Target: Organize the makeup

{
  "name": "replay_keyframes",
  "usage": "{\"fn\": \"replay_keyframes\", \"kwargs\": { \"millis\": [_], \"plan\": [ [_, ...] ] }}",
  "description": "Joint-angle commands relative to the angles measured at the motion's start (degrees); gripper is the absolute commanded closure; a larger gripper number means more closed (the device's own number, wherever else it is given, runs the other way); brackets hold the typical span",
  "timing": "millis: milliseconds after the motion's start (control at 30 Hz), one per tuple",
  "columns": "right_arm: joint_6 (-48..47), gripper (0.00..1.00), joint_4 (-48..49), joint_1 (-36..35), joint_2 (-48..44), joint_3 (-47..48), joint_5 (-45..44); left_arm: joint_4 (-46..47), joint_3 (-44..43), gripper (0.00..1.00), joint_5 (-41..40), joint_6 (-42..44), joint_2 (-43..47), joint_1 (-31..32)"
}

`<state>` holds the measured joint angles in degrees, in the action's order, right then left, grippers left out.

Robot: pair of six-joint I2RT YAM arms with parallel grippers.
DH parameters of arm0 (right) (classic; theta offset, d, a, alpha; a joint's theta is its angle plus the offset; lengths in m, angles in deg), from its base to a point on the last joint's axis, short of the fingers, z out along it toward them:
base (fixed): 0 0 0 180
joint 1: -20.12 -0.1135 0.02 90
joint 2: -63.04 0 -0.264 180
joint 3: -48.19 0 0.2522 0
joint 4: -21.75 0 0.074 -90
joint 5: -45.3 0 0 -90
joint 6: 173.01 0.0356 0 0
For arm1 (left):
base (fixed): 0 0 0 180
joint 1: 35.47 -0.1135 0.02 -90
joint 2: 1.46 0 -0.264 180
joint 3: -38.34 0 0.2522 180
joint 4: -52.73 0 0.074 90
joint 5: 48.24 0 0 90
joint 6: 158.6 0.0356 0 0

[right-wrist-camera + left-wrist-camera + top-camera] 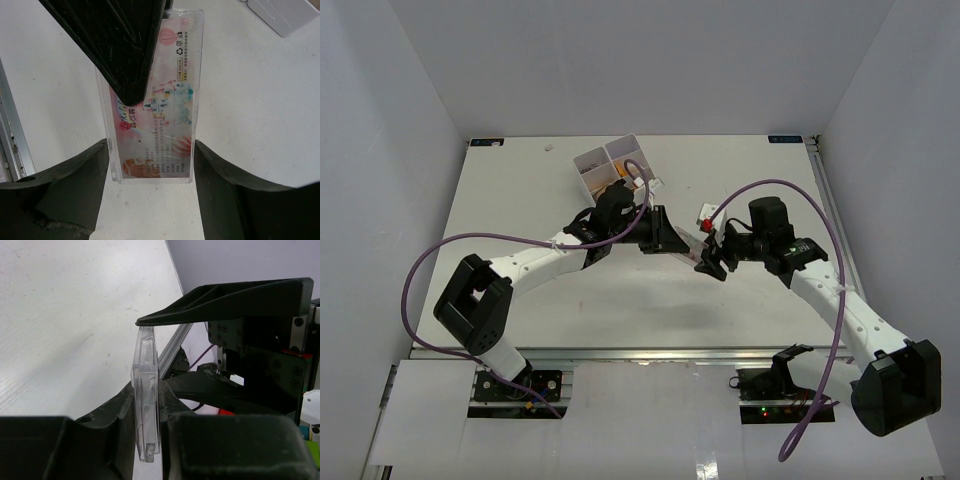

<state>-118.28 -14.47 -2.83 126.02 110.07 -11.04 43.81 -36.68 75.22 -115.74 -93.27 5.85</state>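
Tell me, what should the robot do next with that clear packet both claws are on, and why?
Probably open the right gripper. The packet sits between its fingers while the left gripper already pinches the flat faces, so the left one looks able to carry it alone toward the box.

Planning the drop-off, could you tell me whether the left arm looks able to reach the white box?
Probably yes: the white box sits close beyond the left arm, nothing between, though the right fingers also clamp the clear packet it grips.
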Motion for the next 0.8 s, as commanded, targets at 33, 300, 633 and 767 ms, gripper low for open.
{"fn": "replay_keyframes", "kwargs": {
  "millis": [33,300,633,767],
  "plan": [
    [-1.64,0.65,2.75,-0.97,-1.97,-0.96,-1.52,-1.69,-2.01,0.88,1.61,2.84,3.72,0.34],
    [-2.98,0.10,2.59,-1.04,-4.99,-1.82,-3.58,-10.56,-4.32,0.92,-5.02,10.64,6.25,0.30],
    [4.08,0.10,13.59,-0.95,-14.51,-5.20,-19.84,-34.00,-17.33,0.93,-29.32,35.12,7.95,-1.77],
    [1.37,0.10,10.44,-0.86,-15.42,-5.88,-12.71,-39.70,-27.05,0.94,-43.33,51.52,3.46,-2.62]
  ]
}}
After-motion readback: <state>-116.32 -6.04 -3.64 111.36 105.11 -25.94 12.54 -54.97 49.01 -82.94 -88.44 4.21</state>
